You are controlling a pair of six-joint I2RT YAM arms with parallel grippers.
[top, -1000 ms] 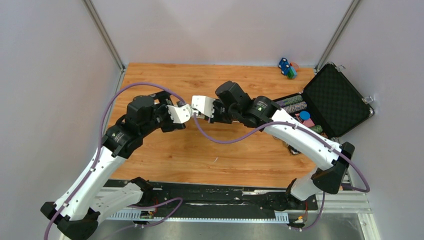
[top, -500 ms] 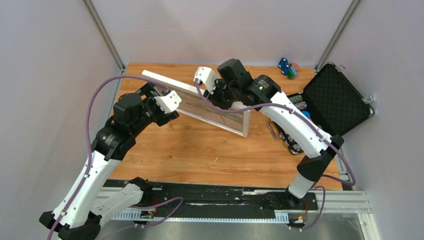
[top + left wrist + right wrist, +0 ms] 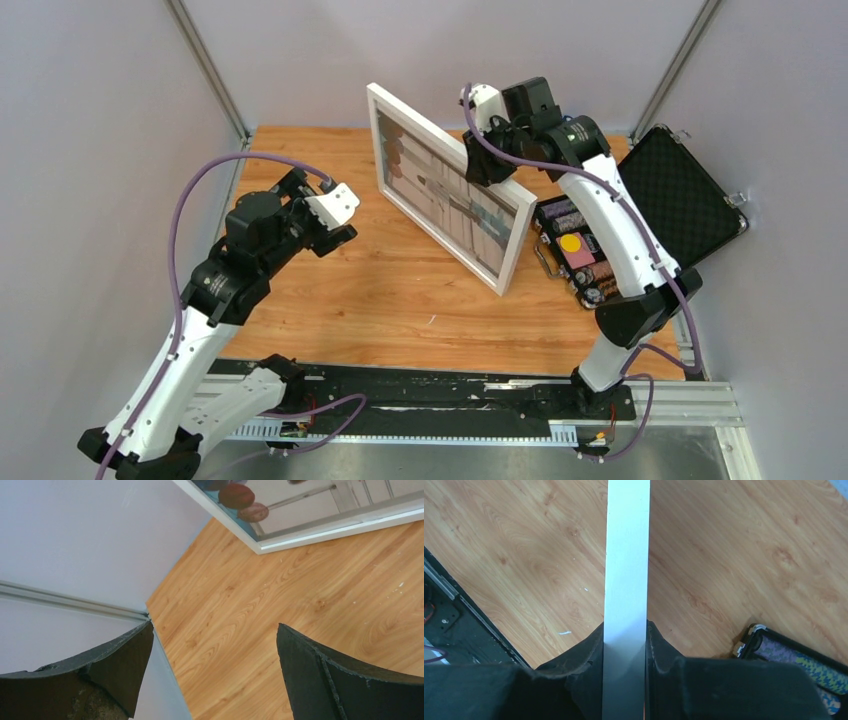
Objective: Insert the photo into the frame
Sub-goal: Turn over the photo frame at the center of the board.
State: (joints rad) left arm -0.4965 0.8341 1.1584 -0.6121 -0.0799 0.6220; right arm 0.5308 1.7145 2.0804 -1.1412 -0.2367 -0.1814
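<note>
The frame [image 3: 380, 135], large with a white border, hangs steeply tilted above the back middle of the table. My right gripper [image 3: 488, 162] is shut on its upper edge. In the right wrist view the frame's pale edge [image 3: 626, 555] runs straight up between the two black fingers [image 3: 625, 630]. The photo [image 3: 450, 195] shows behind the pane; the left wrist view catches its red lanterns [image 3: 237, 495] and the frame's lower corner [image 3: 320, 530]. My left gripper [image 3: 345, 220] is open and holds nothing, high over the table left of the frame, its jaws [image 3: 215, 630] wide apart over bare wood.
An open black case [image 3: 680, 195] with poker chips [image 3: 570, 243] lies at the right edge, just right of the frame's lower corner. A small blue and green toy [image 3: 575, 135] sits at the back right. Grey walls close in the left, back and right sides.
The right gripper has turned the frame to a steeper tilt and swung it rightward. The left gripper has drawn back left and stays open.
</note>
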